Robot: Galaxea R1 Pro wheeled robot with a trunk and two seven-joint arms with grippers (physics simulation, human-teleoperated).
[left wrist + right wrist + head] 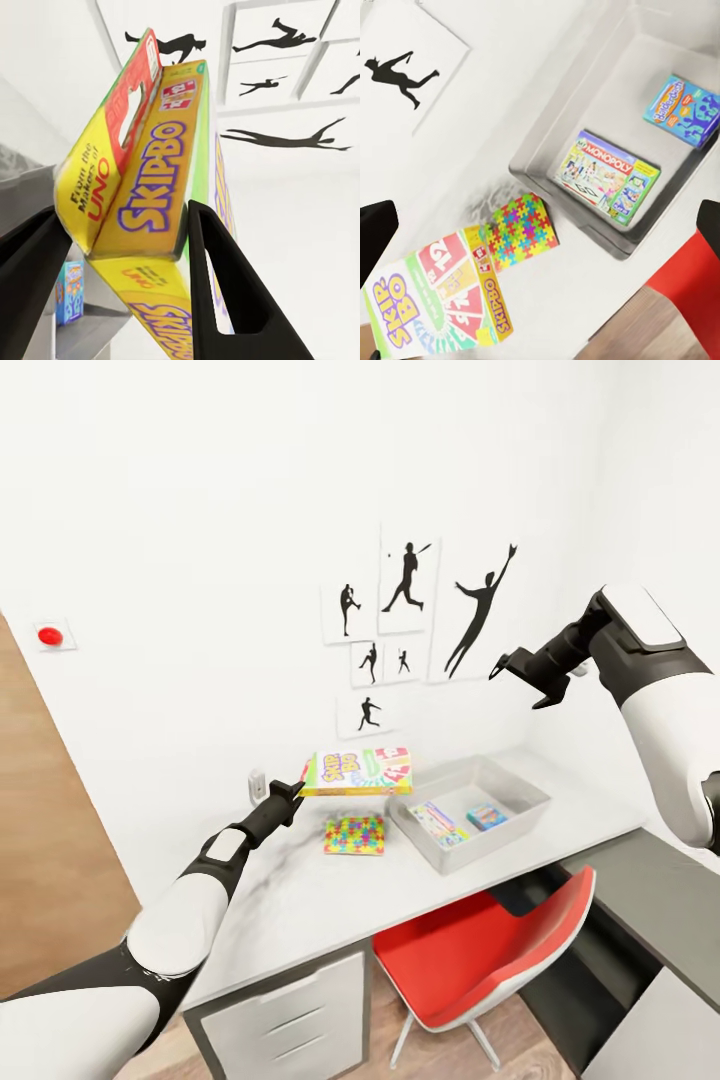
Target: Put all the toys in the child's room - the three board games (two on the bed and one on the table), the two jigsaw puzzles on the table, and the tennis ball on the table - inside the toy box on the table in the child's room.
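My left gripper is shut on the end of the Skip-Bo board game, holding it flat in the air above the table, just left of the toy box. In the left wrist view the fingers clamp its yellow edge. One jigsaw puzzle lies on the table below it. A Monopoly box and a small blue game box lie inside the toy box. My right gripper hangs open high above the toy box. The tennis ball is out of view.
A red chair is tucked under the table in front of the toy box. White drawers sit below the left part, and a lower dark section joins at the right. Silhouette pictures hang on the wall behind.
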